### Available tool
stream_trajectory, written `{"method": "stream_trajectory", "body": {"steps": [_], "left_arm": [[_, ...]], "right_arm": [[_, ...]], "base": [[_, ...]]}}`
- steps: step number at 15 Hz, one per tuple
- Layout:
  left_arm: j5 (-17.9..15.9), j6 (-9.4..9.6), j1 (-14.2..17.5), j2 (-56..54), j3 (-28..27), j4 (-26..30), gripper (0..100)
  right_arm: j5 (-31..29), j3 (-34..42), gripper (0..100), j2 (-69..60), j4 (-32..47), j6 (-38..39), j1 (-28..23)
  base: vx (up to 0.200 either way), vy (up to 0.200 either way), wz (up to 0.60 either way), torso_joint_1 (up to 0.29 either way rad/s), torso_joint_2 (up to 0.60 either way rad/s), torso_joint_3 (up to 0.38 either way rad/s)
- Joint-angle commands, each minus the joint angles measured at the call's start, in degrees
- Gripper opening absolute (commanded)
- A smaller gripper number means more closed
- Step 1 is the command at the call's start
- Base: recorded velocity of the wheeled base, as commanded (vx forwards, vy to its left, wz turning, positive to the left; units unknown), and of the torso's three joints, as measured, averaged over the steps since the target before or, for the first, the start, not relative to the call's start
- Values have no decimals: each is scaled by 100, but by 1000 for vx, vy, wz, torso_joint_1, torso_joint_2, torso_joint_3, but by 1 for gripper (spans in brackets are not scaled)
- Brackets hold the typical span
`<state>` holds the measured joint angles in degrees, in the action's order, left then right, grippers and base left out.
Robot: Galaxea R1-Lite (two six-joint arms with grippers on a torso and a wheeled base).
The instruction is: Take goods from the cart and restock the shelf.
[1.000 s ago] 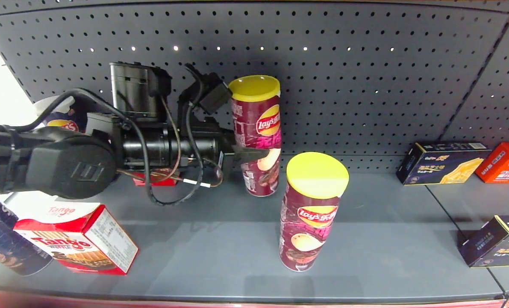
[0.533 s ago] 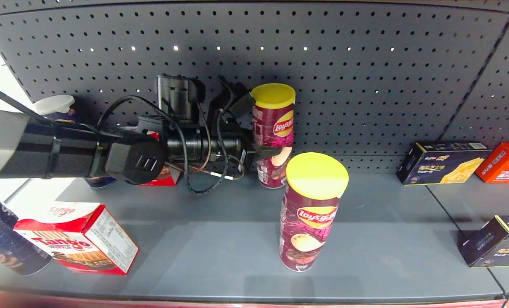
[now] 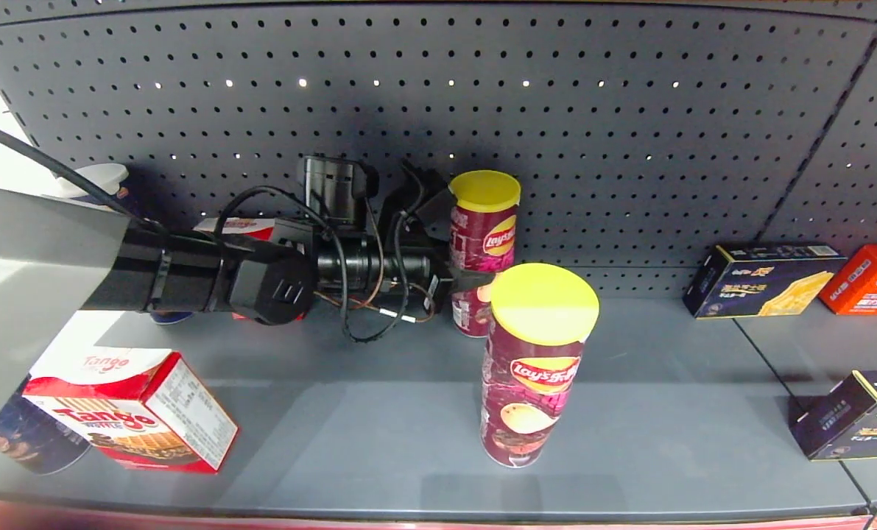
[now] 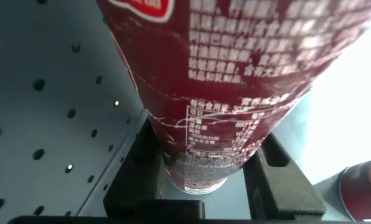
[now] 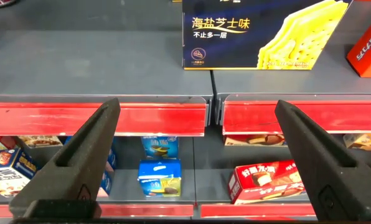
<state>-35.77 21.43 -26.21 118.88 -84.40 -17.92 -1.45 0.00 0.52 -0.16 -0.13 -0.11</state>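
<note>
Head view: the left claw (image 3: 470,280) was clamped on an upright chip can (image 3: 484,221) at the back of the shelf (image 3: 379,419), near the pegboard (image 3: 593,125) — a second can (image 3: 534,368) stood just in front. Left wrist view: black fingers (image 4: 136,180) pressed the chip can on both sides. Right wrist view: the right claw (image 5: 197,109) gaped wide — empty.

I see my left arm stretched out roughly level, reaching from left side across toward right, cables looped round wrist. Left gripper (image 3: 470,282) clamped on chip can (image 3: 484,221), one finger each side, gripping low on can body. Right gripper (image 5: 198,155) spread wide, nothing between fingers.
</note>
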Motion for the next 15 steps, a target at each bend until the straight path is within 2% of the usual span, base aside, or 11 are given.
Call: {"method": "stream_trajectory", "body": {"steps": [1,3,5,6,8,9,10,11,12,15], "left_arm": [[8,28,-25,12,55,8,100],[35,98,-25,3,81,-1,100],[52,107,-16,-76,362,-27,100],[87,98,-16,-392,749,-177,100],[334,89,37,-594,1233,-493,100],[632,72,37,-709,1426,-590,100],[632,72,37,-709,1426,-590,100],[1256,19,28,-744,1523,-660,100],[1564,-113,-7,-744,1487,-722,100],[1810,-482,-25,-717,1443,-1012,100]], "right_arm": [[-4,0,100,9,-2,-4,2],[-4,0,100,9,-2,-4,2],[4,0,100,9,-2,-4,2],[4,0,100,9,-2,-4,2],[-4,0,100,9,-2,-4,2],[-4,0,100,9,-2,-4,2],[-4,0,100,9,-2,-4,2],[4,0,100,9,-2,-4,2],[-4,0,100,9,-2,-4,2],[4,0,100,9,-2,-4,11]], "base": [[0,0,0,0,0,0],[0,0,0,0,0,0],[0,0,0,0,0,0],[0,0,0,0,0,0],[0,0,0,0,0,0],[0,0,0,0,0,0],[0,0,0,0,0,0],[0,0,0,0,0,0],[0,0,0,0,0,0],[0,0,0,0,0,0]]}}
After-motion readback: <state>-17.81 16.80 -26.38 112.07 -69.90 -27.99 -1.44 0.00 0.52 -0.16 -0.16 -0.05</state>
